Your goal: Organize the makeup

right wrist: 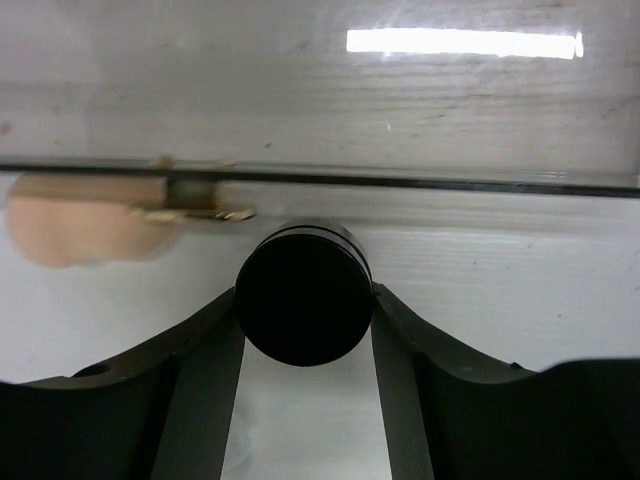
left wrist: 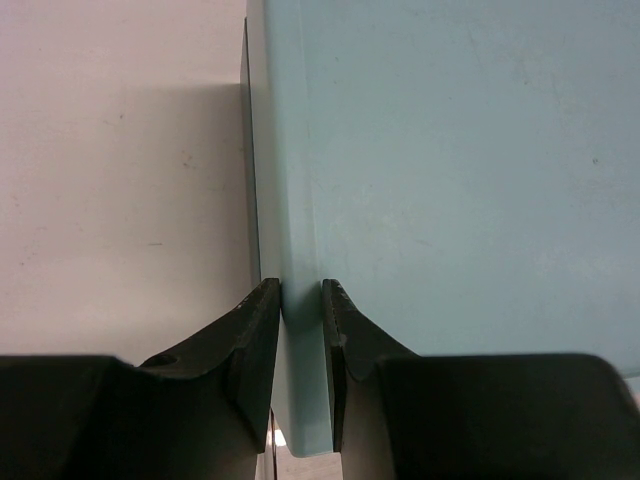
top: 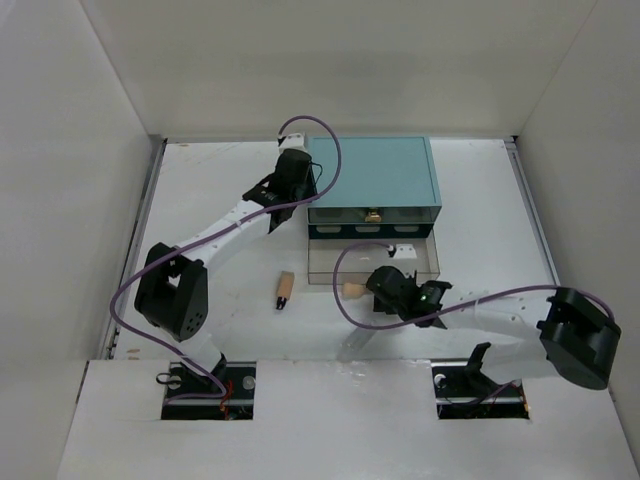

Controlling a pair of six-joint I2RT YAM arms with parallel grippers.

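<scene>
Right wrist view: the black jar (right wrist: pixel 303 292) is pinched between the right jaws, just in front of the clear drawer (right wrist: pixel 450 110), with the peach sponge (right wrist: pixel 80 218) near it on the desk (right wrist: pixel 520 290). Raise the jar above the drawer's front wall before release; hold it level. The left jaws pinch the teal box (left wrist: pixel 450 180) at its edge, likely bracing it against sliding.

The right gripper (right wrist: pixel 305 298) holds the black jar (right wrist: pixel 303 310) between its two fingers (right wrist: pixel 205 370), and each finger touches one side of it. Just ahead of the fingertips, the clear drawer (right wrist: pixel 400 100) crosses the whole view and a bright light reflects in it. Ahead and to the left of the fingers lies the peach sponge (right wrist: pixel 75 220), blurred, touching the drawer's edge. The table (right wrist: pixel 520 290) under the fingers is white.
</scene>
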